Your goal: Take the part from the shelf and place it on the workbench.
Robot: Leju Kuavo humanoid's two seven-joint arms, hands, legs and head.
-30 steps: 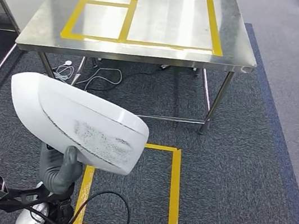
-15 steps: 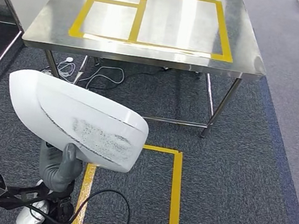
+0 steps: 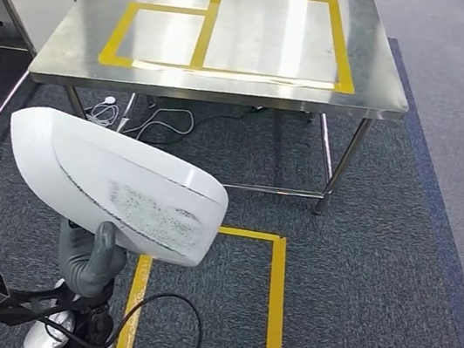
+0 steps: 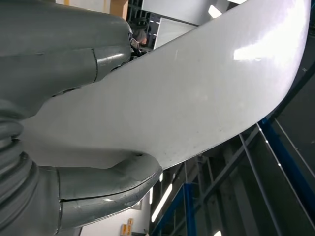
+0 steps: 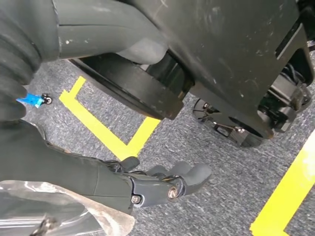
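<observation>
Slippage is the chief risk judged from here: the part is long and glossy, and it is gripped by the left hand from beneath near its middle, so its length overhangs to both sides and could tip or twist out during the approach. In the left wrist view the thumb and the fingers are seen clamped on opposite faces of the part's edge. The right hand is seen hanging over the carpet, its fingers loosely curled around nothing. The part is a white, smoothly curved shell with a dark seam line and a scuffed, speckled grey patch on its upper face; it is held near and left, above the yellow floor square. Farther off, the workbench is still well apart, with two yellow-taped rectangles on its steel top.
</observation>
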